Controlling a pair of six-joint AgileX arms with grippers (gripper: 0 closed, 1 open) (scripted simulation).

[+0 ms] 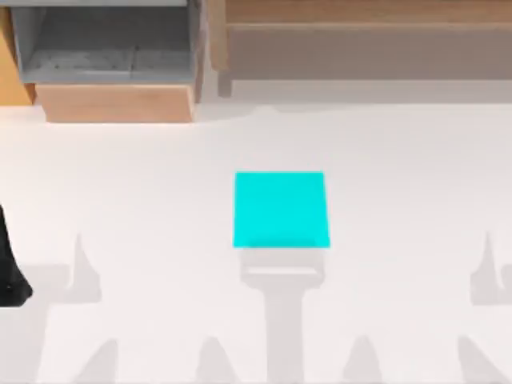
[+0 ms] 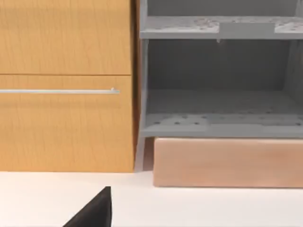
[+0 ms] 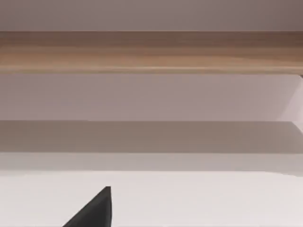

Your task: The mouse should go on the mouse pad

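The mouse pad (image 1: pixel 280 210), a flat bright cyan square, lies on the white table a little past its middle. The mouse is out of view. My left arm (image 1: pixel 10 272) is a dark shape at the table's left edge, well left of the mouse pad. A black wedge of my left gripper (image 2: pixel 94 212) shows in the left wrist view, facing the cabinet. A like wedge of my right gripper (image 3: pixel 94 212) shows in the right wrist view, over bare white table and facing the back wall.
A grey open shelf unit (image 1: pixel 112 44) on a light wooden base (image 1: pixel 116 102) stands at the back left, next to an orange wooden cabinet (image 2: pixel 66 85) with a bar handle. A long wooden ledge (image 1: pixel 368 32) runs along the back right.
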